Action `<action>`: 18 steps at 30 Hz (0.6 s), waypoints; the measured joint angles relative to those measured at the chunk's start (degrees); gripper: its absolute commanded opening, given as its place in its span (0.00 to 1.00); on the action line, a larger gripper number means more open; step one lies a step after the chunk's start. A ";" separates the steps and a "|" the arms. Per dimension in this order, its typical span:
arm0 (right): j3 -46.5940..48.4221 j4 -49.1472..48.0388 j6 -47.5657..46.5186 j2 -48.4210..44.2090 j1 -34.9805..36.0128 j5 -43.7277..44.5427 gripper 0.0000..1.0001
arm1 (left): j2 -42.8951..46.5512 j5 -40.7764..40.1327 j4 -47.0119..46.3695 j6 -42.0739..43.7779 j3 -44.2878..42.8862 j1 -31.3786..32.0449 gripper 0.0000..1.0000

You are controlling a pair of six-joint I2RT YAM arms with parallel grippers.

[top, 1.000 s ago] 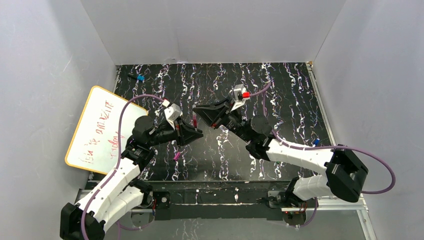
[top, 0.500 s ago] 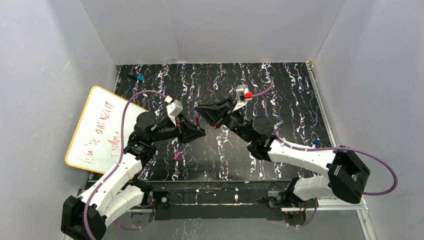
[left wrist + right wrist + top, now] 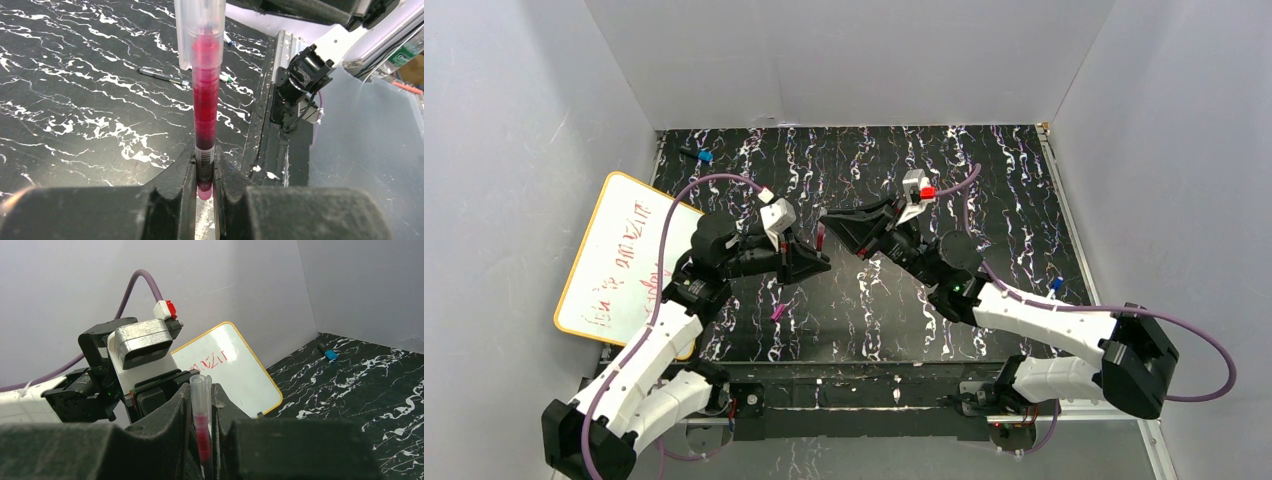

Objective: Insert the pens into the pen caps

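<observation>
**Pen and cap in one line, tip in mouth**

Pinched the back end of the red pen (image 3: 206, 100) with the left gripper (image 3: 204, 172), fingers pressed on both sides of it. Pointed the pen roughly straight up, crosswise to those fingers and toward the right gripper. Pinched the clear cap (image 3: 201, 390) the same way with the right gripper (image 3: 201, 402), fingers squeezed on its sides, open mouth facing the left gripper. Held both up off the black table (image 3: 984, 180), about midway between the two arms, with neither arm nearer than the other.

Lined up pen and cap along one long line, end to end. Had the front of the pen inside the cap's mouth, shown as red through the clear wall in the left wrist view. Could not tell from these views whether fully pushed home.

Looked like a job for a straight push next: the two grippers toward each other along that same line, with no tilt. Judged that a slanted push could jam the pen in the cap.

Also spotted on the table a dark pen (image 3: 160, 74) lying flat near the front edge, and a small pink cap (image 3: 777, 312) near the left gripper in the top view.
</observation>
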State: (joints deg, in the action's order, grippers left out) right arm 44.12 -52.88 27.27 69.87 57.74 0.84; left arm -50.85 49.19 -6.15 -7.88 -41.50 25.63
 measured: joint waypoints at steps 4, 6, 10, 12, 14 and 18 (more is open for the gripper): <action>-0.61 1.90 -0.48 -1.44 0.09 -0.24 0.01 | 0.94 -1.57 4.11 3.50 -0.87 0.00 0.00; -0.92 2.67 -0.50 -1.99 0.09 -0.26 0.01 | 0.98 -1.95 5.42 4.96 -1.18 0.00 0.00; -0.96 3.67 -0.52 -2.12 0.09 -0.61 0.01 | 0.96 -2.49 7.17 6.43 -1.44 0.00 0.00; -1.27 4.13 -0.52 -2.34 0.07 -0.63 0.01 | 0.96 -2.71 7.93 6.88 -1.44 0.00 0.00; -1.42 4.57 -0.55 -2.60 0.04 -0.66 0.01 | 0.96 -2.73 8.31 7.26 -1.44 0.00 0.00; -1.44 5.05 -0.61 -2.73 0.02 -0.85 0.07 | 0.96 -2.73 8.68 7.61 -1.44 0.00 0.00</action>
State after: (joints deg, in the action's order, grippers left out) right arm 42.68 -47.83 26.65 67.13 57.76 -0.01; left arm -49.89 46.46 2.52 -0.27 -42.94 25.63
